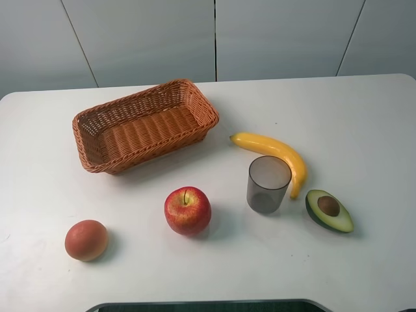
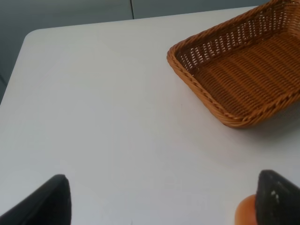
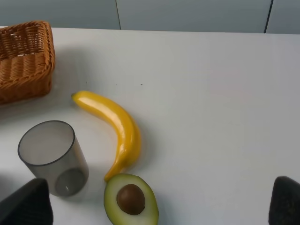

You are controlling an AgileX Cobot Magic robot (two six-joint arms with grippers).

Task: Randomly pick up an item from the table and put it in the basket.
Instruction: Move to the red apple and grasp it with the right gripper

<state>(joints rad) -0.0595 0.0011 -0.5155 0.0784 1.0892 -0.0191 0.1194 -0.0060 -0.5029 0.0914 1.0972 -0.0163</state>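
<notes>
The red apple (image 1: pixel 187 210) with yellowish streaks and a short stem stands on the white table (image 1: pixel 364 117), in front of the empty orange-brown wicker basket (image 1: pixel 144 125). The basket also shows in the left wrist view (image 2: pixel 243 70) and its corner in the right wrist view (image 3: pixel 26 61). Neither gripper shows in the exterior high view. My left gripper (image 2: pixel 161 199) is open and empty, black fingertips (image 2: pixel 49 201) wide apart above the table near the basket. My right gripper (image 3: pixel 157 201) is open and empty, fingertips (image 3: pixel 28 204) spread above the avocado. The apple is in neither wrist view.
A dull orange-brown round fruit (image 1: pixel 86 240) lies front left, its edge beside a left fingertip (image 2: pixel 243 211). A grey translucent cup (image 1: pixel 268 184), a yellow banana (image 1: pixel 273 153) and a halved avocado (image 1: pixel 329 210) sit right of the apple; all three show in the right wrist view.
</notes>
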